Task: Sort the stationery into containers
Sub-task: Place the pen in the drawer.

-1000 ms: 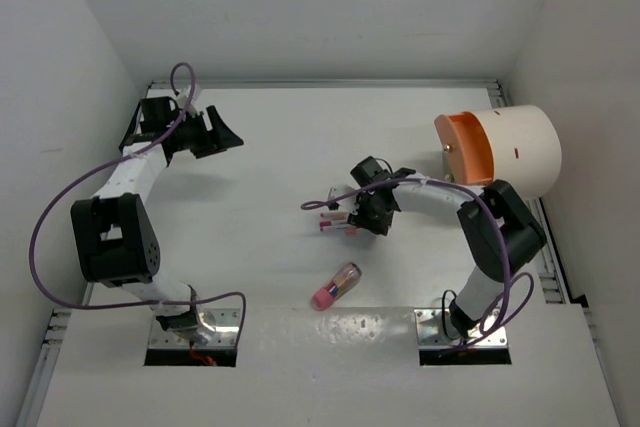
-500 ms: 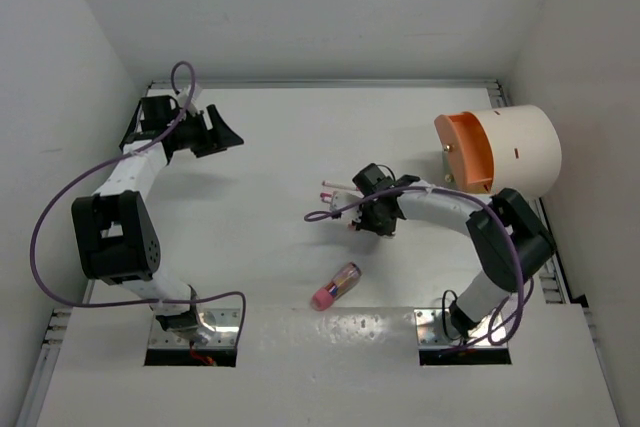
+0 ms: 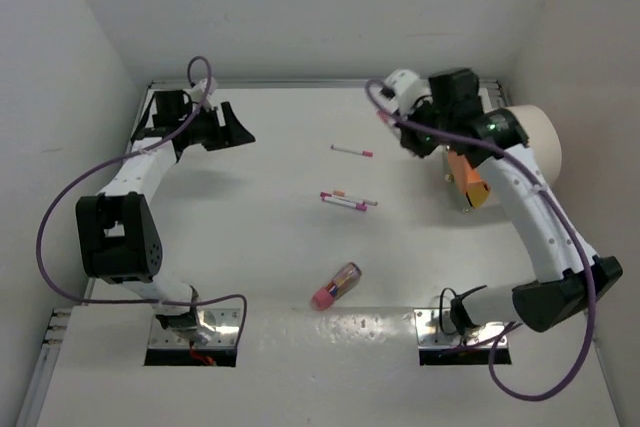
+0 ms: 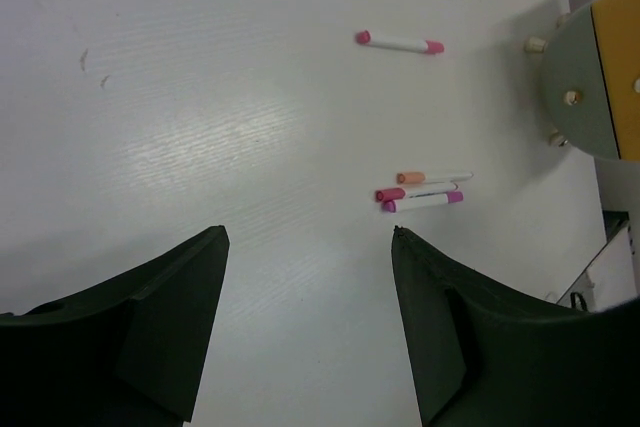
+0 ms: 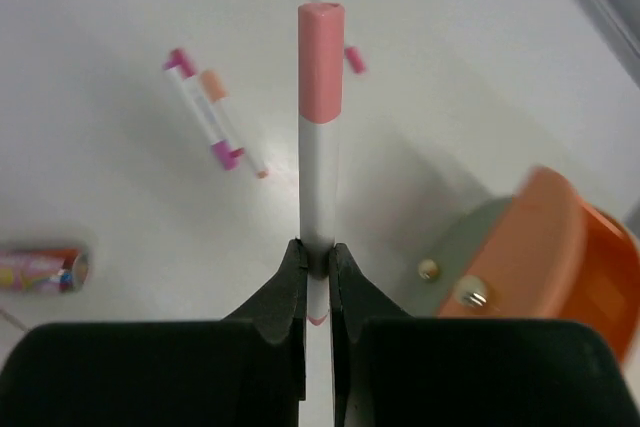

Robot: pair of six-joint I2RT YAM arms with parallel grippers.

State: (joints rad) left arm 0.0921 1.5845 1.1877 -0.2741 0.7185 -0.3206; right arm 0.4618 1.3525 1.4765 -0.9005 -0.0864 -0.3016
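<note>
My right gripper (image 5: 318, 252) is shut on a thin white pen (image 5: 320, 147) with a pink cap, which sticks straight out from the fingers. In the top view this gripper (image 3: 405, 122) is raised at the back, just left of the cream drum container (image 3: 525, 142) with its orange end face (image 5: 550, 237). On the table lie a single white pen (image 3: 352, 151), a small bunch of pens (image 3: 348, 200) and a pink-ended tube (image 3: 335, 286). My left gripper (image 4: 310, 237) is open and holds nothing at the far left (image 3: 235, 127).
The side walls stand close on the left and right. The drum (image 4: 590, 87) rests against the right wall. Both arm bases sit at the near edge, with purple cables looping beside each arm.
My right gripper shut on a pen from the bunch at mid-table, then rose and swung to the back right beside the drum. The left gripper shifted slightly rightward, still open.
</note>
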